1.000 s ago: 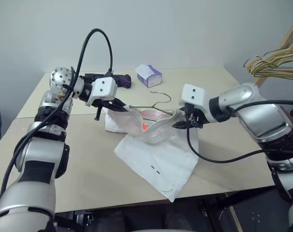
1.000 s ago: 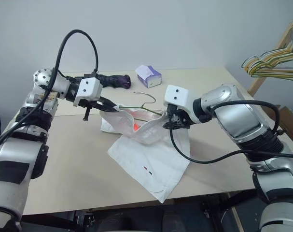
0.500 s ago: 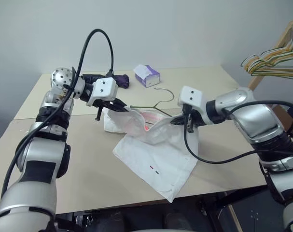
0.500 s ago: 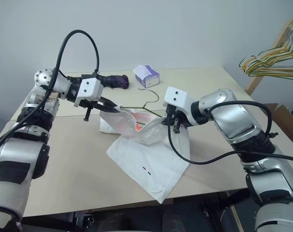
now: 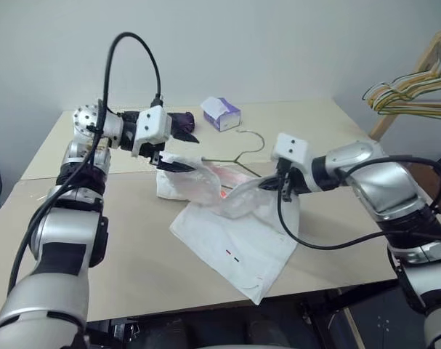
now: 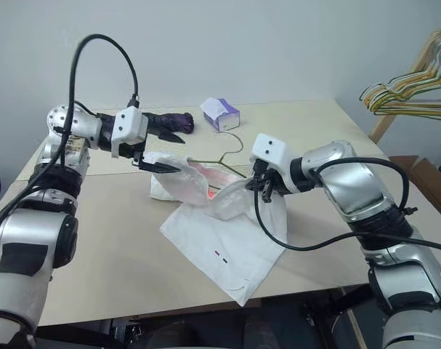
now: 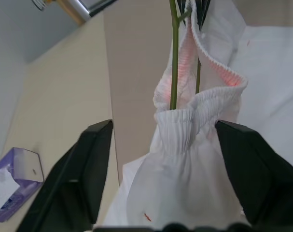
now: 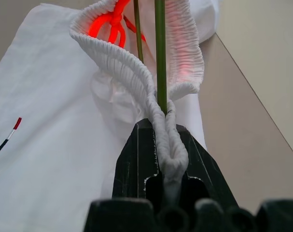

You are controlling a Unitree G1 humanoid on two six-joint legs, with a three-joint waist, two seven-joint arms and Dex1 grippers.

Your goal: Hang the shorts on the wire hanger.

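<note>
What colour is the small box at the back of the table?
White and purple box, clearest in the left eye view.

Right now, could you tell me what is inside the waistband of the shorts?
The wire hanger runs inside the shorts' waistband; its hook sticks out, and its lower bar is covered by cloth.

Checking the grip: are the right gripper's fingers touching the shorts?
Touching. The right wrist view shows the fingers pinched on the shorts' waistband.

beige table: white shorts, tissue box, dark bundle on top.
</note>
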